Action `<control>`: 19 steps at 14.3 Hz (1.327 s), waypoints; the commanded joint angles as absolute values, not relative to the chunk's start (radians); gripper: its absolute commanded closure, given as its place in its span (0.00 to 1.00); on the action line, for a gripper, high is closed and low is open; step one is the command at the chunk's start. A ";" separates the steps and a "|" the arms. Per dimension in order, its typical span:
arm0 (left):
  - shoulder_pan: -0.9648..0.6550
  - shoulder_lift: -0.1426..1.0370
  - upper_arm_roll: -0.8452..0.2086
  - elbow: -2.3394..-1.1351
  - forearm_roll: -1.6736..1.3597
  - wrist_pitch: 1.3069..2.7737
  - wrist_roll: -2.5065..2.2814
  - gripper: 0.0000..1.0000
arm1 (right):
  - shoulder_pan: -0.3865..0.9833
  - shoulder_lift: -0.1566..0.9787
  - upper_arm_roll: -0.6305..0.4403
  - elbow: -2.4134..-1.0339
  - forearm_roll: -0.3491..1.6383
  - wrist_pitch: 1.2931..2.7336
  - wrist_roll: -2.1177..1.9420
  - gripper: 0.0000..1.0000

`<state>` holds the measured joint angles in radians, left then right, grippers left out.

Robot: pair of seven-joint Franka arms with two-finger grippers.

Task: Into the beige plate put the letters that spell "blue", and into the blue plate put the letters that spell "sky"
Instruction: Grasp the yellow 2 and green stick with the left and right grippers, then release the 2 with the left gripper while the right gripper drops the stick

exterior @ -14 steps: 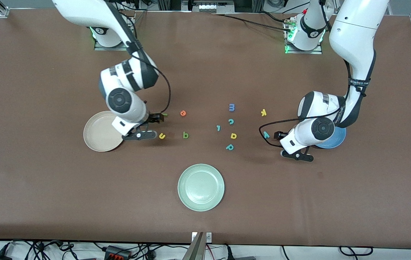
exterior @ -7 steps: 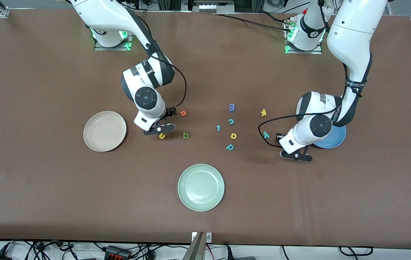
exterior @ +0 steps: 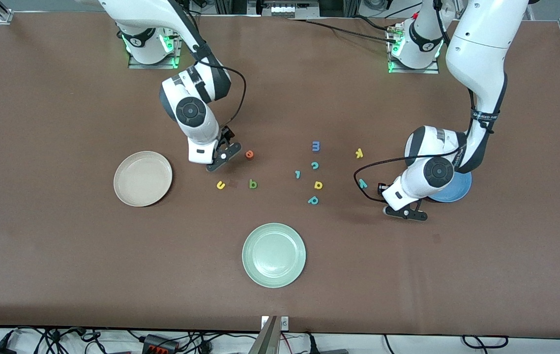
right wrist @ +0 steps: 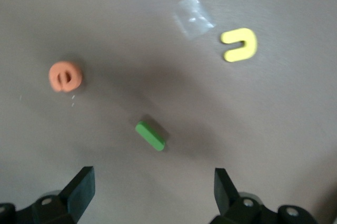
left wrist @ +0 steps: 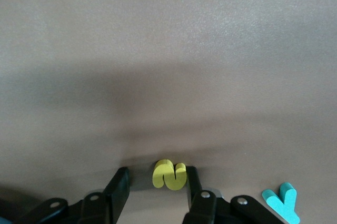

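My left gripper (left wrist: 156, 176) is low at the table with a yellow "s" (left wrist: 169, 175) standing between its fingers. The "s" touches one finger (left wrist: 191, 181); a gap separates it from the other, so the jaws are open round it. In the front view this gripper (exterior: 405, 212) sits beside the blue plate (exterior: 459, 191), with the teal "y" (exterior: 362, 184) (left wrist: 281, 203) and yellow "k" (exterior: 358, 153) close by. My right gripper (exterior: 224, 153) (right wrist: 152, 192) hangs open over the green bar "l" (right wrist: 150, 135), next to the orange "e" (exterior: 249, 154) (right wrist: 65, 76). The yellow "u" (exterior: 220, 185) and green "b" (exterior: 253, 184) lie nearer the camera. The beige plate (exterior: 142, 178) is empty.
A pale green plate (exterior: 274, 254) sits toward the front camera. Between the arms lie a blue "m" (exterior: 315, 146), teal "c" (exterior: 314, 165), small teal bar (exterior: 297, 174), yellow "d"-like letter (exterior: 318, 185) and teal "p" (exterior: 313, 200). A clear scrap (right wrist: 194, 16) lies by the "u".
The right arm swung from beside the beige plate toward the "e" and turned its hand. The left gripper's jaws narrowed around the "s"; that arm hardly moved.
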<state>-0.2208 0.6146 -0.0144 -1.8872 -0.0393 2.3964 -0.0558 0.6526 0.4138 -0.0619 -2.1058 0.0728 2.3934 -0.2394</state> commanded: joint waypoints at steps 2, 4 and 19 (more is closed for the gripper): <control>-0.224 0.627 -0.011 -1.888 -0.032 2.428 -0.055 0.83 | 0.686 0.403 -0.067 -2.144 0.074 2.419 -0.402 0.00; -0.224 0.627 -0.011 -1.884 -0.032 2.430 -0.057 0.94 | 0.689 0.423 -0.067 -2.143 0.072 2.427 -0.472 0.00; -0.034 0.469 -0.005 -1.878 0.006 2.010 0.184 0.01 | 0.684 0.477 -0.069 -2.134 0.074 2.522 -0.661 0.78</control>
<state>-0.0416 0.4708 0.0037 -1.8755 -0.0127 2.0232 0.1585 0.6799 0.4740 -0.0718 -2.1278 0.0726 2.5135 -0.6412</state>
